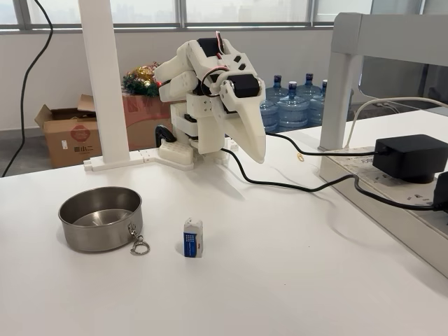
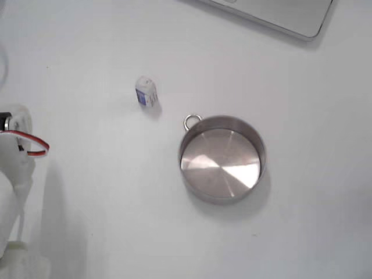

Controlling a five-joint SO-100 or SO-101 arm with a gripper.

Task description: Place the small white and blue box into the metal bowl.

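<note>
Fixed view, box: small white and blue box is standing on the white table, just right of the metal bowl.
Bowl: sitting empty, ring clip facing the box.
Gripper: hanging folded far behind, fingers pressed together, holding nothing.

White table bears bowl (empty) and box.

cardboard box | red printed label | characters unreadable
</note>
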